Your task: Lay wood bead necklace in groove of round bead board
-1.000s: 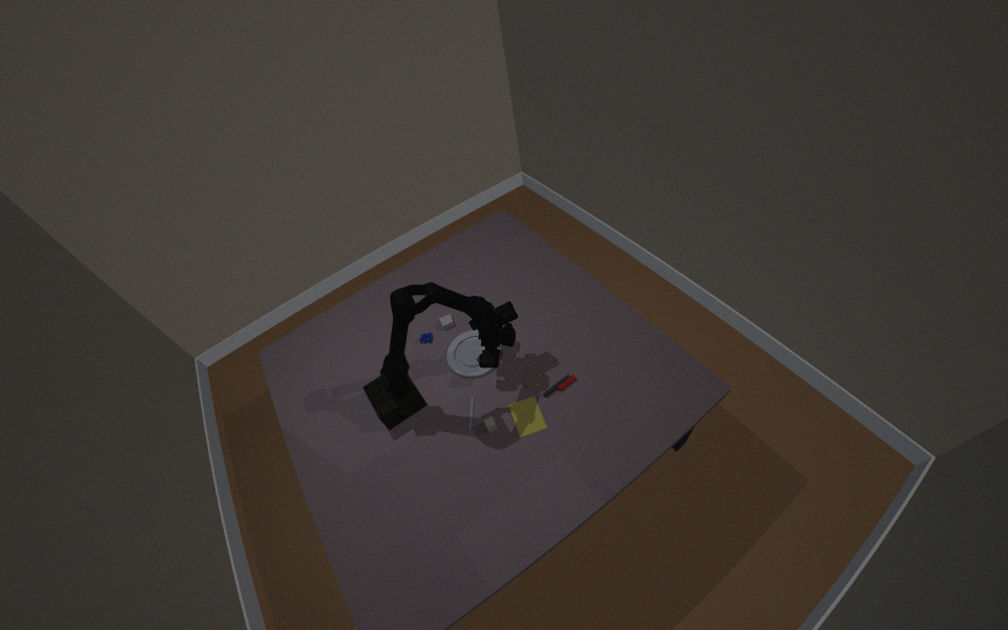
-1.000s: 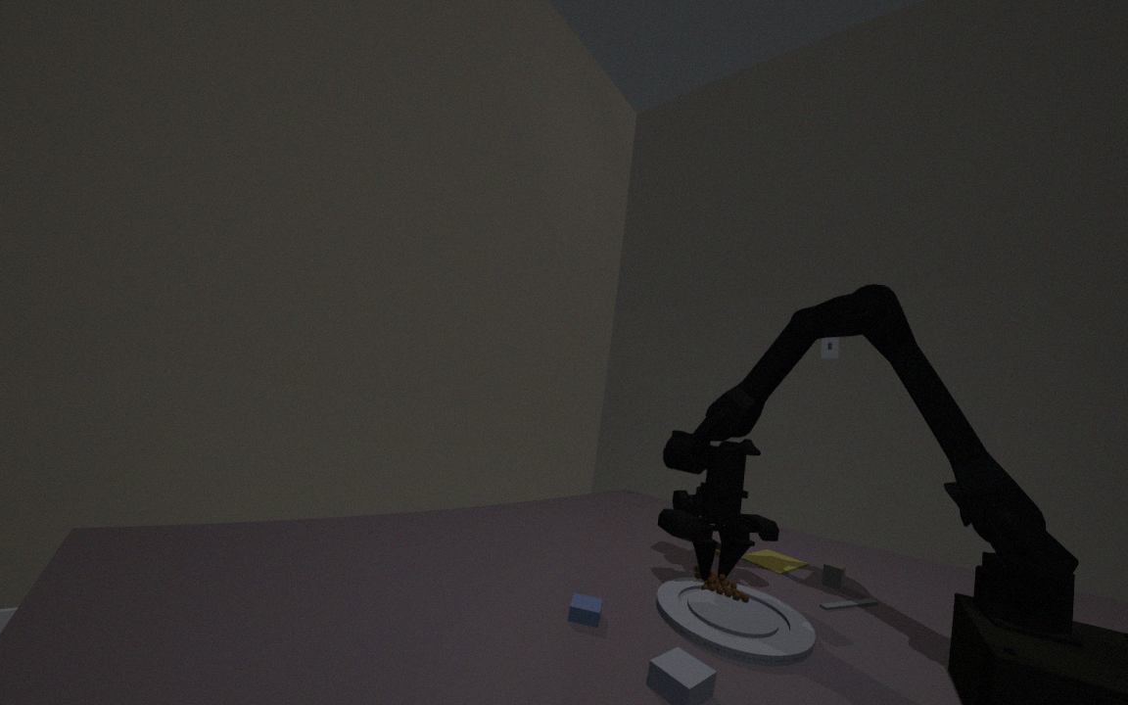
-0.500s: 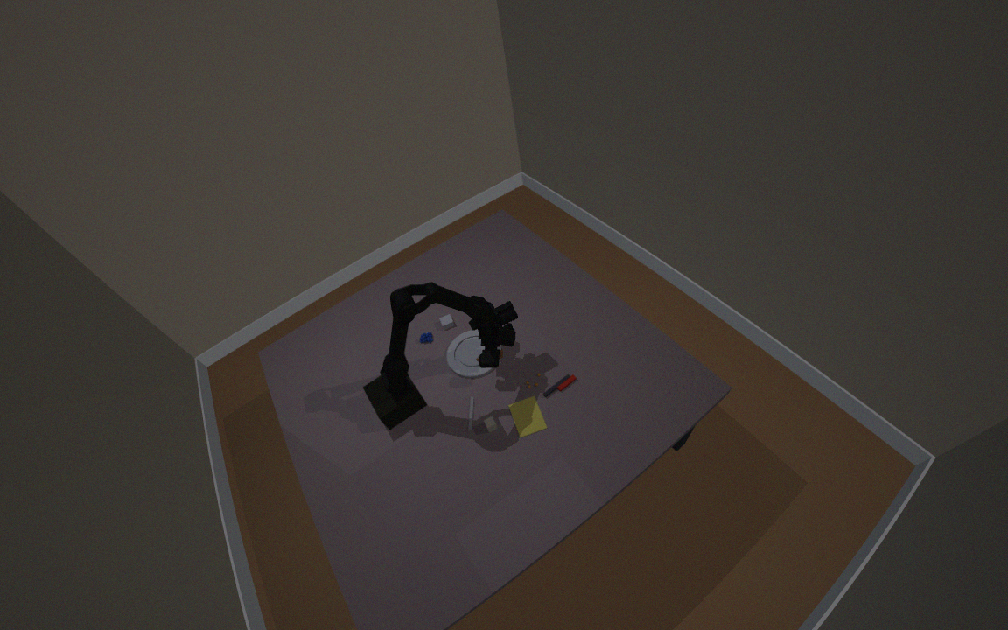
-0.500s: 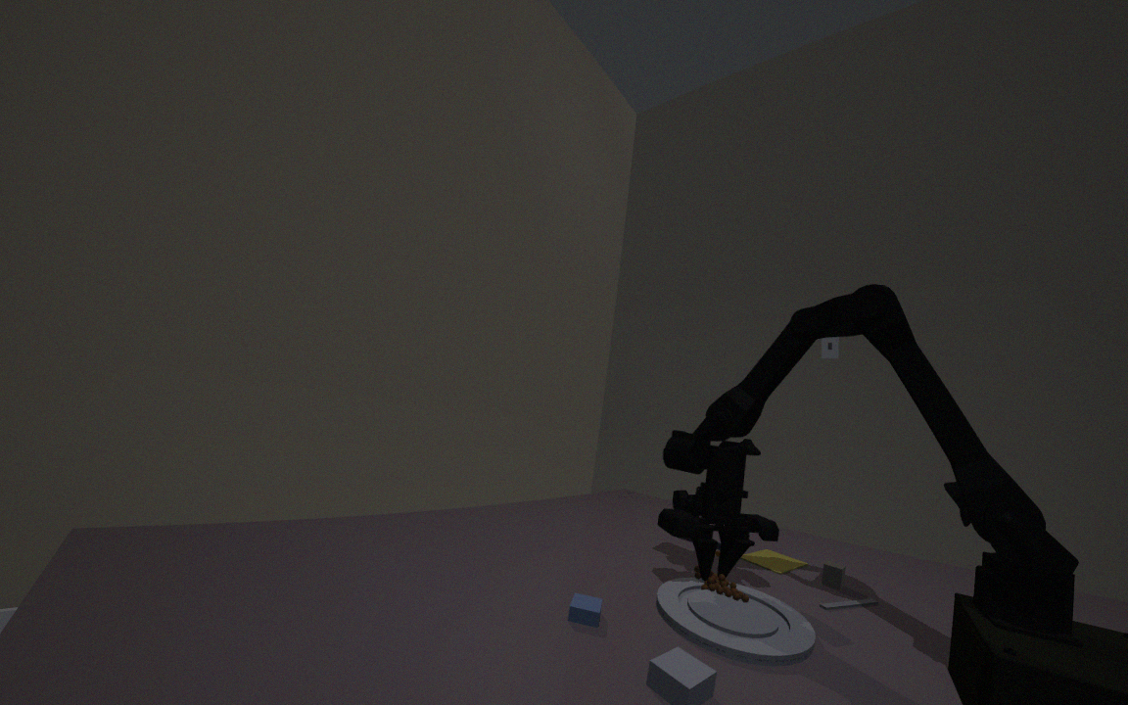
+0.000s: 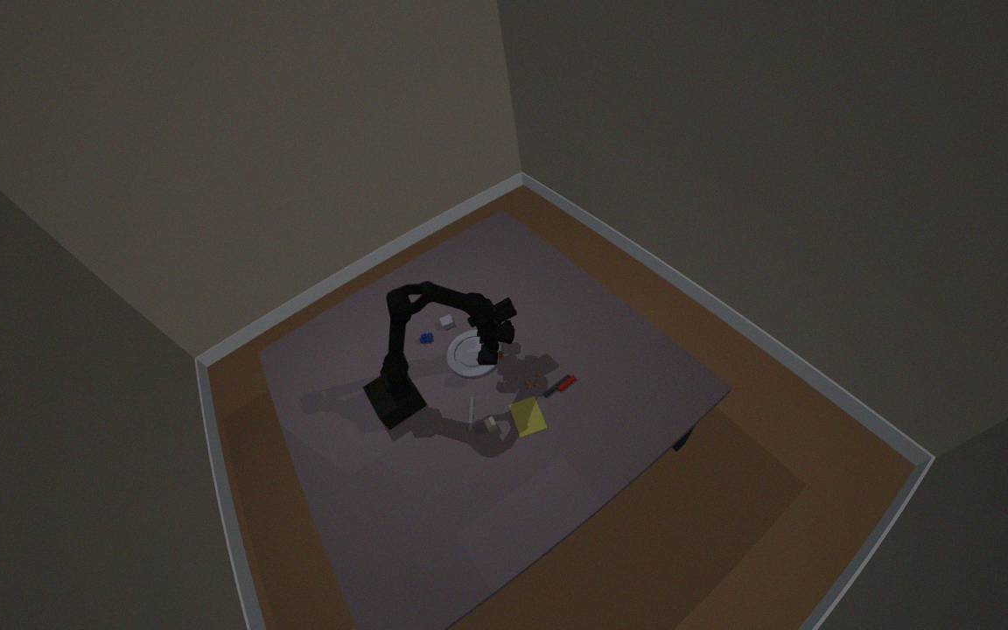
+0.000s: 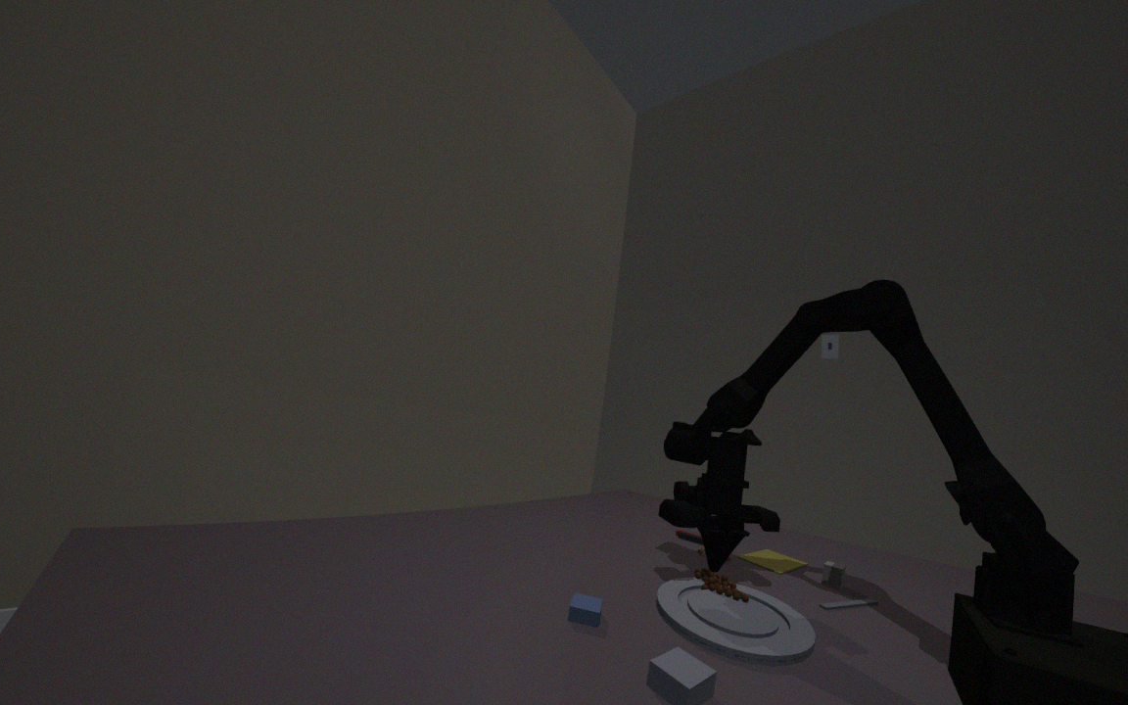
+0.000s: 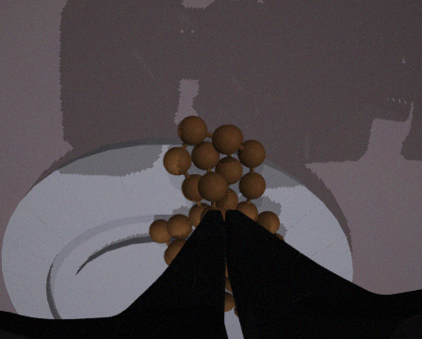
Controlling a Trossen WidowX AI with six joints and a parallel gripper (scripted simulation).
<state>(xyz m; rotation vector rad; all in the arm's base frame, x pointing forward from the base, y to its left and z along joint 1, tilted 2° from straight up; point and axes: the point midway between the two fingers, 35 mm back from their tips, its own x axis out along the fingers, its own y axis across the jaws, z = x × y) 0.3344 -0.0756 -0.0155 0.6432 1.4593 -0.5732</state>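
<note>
The round white bead board lies flat on the table, with a ring groove around a raised centre. The brown wood bead necklace is bunched in a heap over the board's far edge. Some beads hang past the rim and some reach in over the groove. My gripper points down at the heap, its fingers closed to a thin slit. Beads sit in front of, beside and behind the tips; no bead shows between them. Whether a thread is pinched cannot be told. The fingers hide part of the heap.
Near the board are a blue piece, a white block, a grey strip, a pale block, a yellow square and a red stick.
</note>
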